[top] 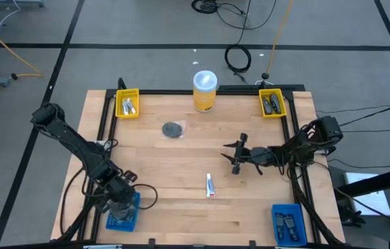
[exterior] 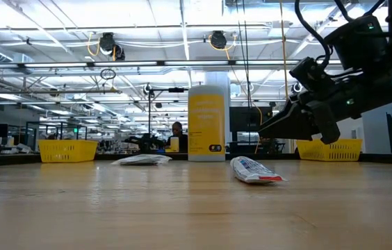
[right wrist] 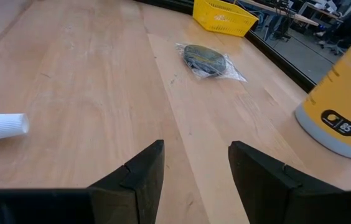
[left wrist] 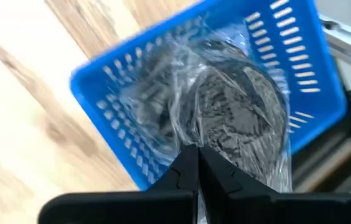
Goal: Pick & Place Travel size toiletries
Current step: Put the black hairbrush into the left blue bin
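My left gripper (top: pixel 121 205) (left wrist: pixel 197 152) stands at the table's near left corner above a blue basket (left wrist: pixel 107 93), shut on a dark round disc in a clear wrapper (left wrist: pixel 238 118). A second wrapped disc (top: pixel 173 129) (right wrist: pixel 205 59) lies flat on the table's far middle. A small white tube (top: pixel 210 185) (exterior: pixel 255 170) lies on its side near the table's middle, its cap end (right wrist: pixel 4 126) showing in the right wrist view. My right gripper (top: pixel 231 156) (right wrist: pixel 194 155) hovers open right of the tube, above the wood, touching nothing. My left gripper pinches the clear wrapper (left wrist: pixel 195 138) of the disc between its two shut fingers, at the wrapper's edge nearest the fingers. The disc lies beyond the fingertips over the inside of the blue basket. Whether it touches the basket's floor, I cannot tell.
A big yellow canister with a white lid (top: pixel 205 90) (exterior: pixel 206 125) stands at the far middle edge. Yellow baskets (top: pixel 127 104) (top: pixel 272 104) holding items sit at both far corners. Another blue basket (top: pixel 287 223) with items sits at the near right corner. Bare wood lies between them.
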Action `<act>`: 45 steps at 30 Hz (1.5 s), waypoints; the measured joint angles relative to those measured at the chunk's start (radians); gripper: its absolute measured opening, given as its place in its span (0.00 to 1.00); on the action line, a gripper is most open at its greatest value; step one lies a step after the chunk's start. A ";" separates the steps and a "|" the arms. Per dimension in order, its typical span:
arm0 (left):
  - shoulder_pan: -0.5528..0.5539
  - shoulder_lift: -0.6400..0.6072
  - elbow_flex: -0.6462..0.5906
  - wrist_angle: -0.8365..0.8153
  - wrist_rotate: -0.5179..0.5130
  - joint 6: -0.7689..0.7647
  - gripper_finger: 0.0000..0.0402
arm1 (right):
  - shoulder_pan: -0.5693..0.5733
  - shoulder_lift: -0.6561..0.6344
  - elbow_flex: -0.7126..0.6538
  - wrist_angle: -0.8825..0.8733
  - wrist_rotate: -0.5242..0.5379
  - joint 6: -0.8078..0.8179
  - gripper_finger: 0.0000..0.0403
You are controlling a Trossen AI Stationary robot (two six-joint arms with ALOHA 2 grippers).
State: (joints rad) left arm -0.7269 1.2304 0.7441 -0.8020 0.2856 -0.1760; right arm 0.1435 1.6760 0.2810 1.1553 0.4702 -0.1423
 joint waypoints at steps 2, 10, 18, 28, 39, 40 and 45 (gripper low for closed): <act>0.000 0.000 0.000 0.014 -0.033 0.033 0.00 | -0.007 0.000 0.000 0.000 0.000 0.002 0.42; 0.001 0.000 0.000 0.066 -0.225 -0.069 0.03 | -0.013 0.000 0.000 0.000 -0.002 0.025 0.42; 0.064 0.000 0.000 0.077 -0.340 -0.490 0.21 | -0.013 0.000 0.000 0.000 -0.003 0.025 0.42; 0.186 -0.084 0.000 0.305 -0.190 -0.752 0.48 | -0.013 0.000 0.000 -0.001 -0.003 0.025 0.42; 0.175 -0.054 0.000 0.307 -0.209 -0.693 0.32 | -0.013 0.000 0.000 -0.008 -0.003 0.025 0.42; 0.176 -0.043 0.000 0.337 -0.225 -0.661 0.28 | -0.013 0.000 0.000 -0.008 -0.003 0.026 0.42; 0.179 0.043 0.000 0.454 -0.279 -0.500 0.06 | -0.013 0.000 0.000 -0.008 -0.003 0.025 0.42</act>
State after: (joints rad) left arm -0.5477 1.2732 0.7444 -0.3476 0.0070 -0.6762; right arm 0.1303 1.6760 0.2810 1.1473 0.4671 -0.1169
